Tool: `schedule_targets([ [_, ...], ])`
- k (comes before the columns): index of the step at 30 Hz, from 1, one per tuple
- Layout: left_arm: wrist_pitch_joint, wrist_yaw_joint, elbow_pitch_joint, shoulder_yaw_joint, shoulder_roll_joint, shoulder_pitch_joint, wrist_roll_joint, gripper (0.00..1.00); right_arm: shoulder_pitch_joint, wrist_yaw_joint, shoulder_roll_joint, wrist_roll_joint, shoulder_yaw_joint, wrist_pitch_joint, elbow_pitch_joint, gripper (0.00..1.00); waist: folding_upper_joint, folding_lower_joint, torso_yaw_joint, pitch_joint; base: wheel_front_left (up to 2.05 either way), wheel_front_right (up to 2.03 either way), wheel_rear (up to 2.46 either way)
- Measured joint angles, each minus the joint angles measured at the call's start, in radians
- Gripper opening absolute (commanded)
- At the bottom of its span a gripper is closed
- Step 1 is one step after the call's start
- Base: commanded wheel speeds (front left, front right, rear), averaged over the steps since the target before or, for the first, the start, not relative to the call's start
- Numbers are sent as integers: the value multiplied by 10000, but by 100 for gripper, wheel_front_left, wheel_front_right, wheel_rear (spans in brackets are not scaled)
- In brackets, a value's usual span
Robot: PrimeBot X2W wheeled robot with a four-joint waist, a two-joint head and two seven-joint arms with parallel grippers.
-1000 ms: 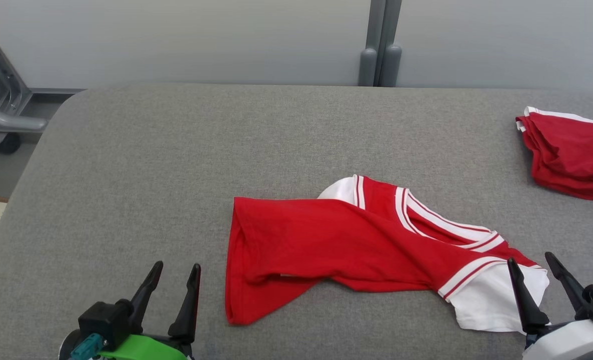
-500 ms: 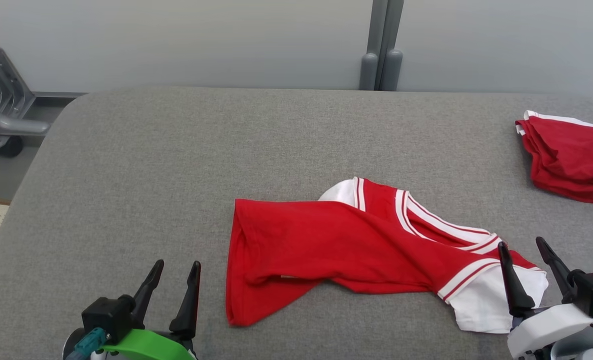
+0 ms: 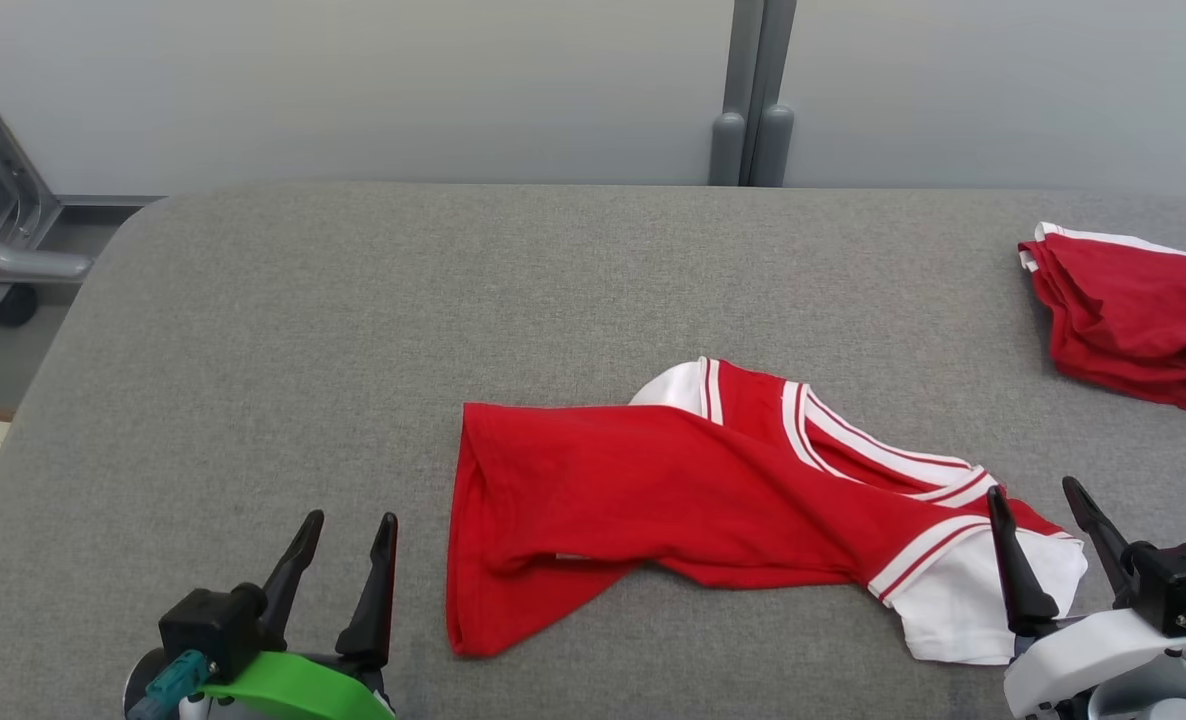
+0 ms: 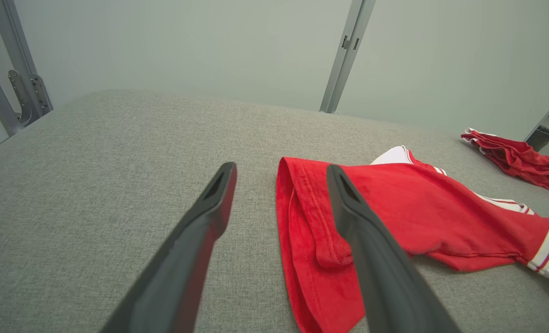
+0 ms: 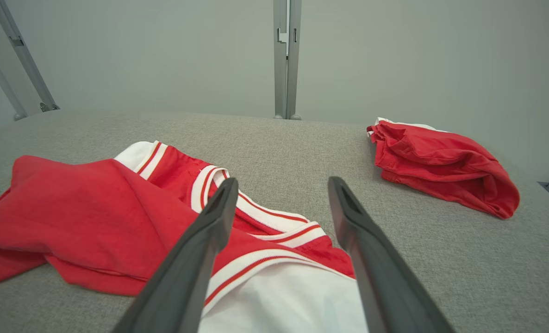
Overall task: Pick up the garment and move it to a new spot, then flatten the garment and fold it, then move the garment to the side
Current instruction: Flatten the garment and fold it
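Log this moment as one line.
garment: crumpled on table | left tool: open, beside it | right tool: open, at white sleeve | second garment: far right

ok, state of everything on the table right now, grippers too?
red and white shirt: crumpled, not folded, lying on the gray table, not held.
second red garment: folded near the table's right edge, untouched.
left gripper: open, empty, left of the shirt.
right gripper: open, empty, fingers over the white sleeve.
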Motion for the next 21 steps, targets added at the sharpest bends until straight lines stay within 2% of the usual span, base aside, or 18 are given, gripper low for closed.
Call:
schedule_targets([
  [16,0,-303,123,330,-316,1,261,100,-30,12,119,-253,-211,-2,199,100,0,0,-90,66,0,0,0],
  [21,0,-337,92,602,-376,10,339,100,613,33,128,-226,-236,-2,470,100,0,0,-150,196,0,0,0],
])
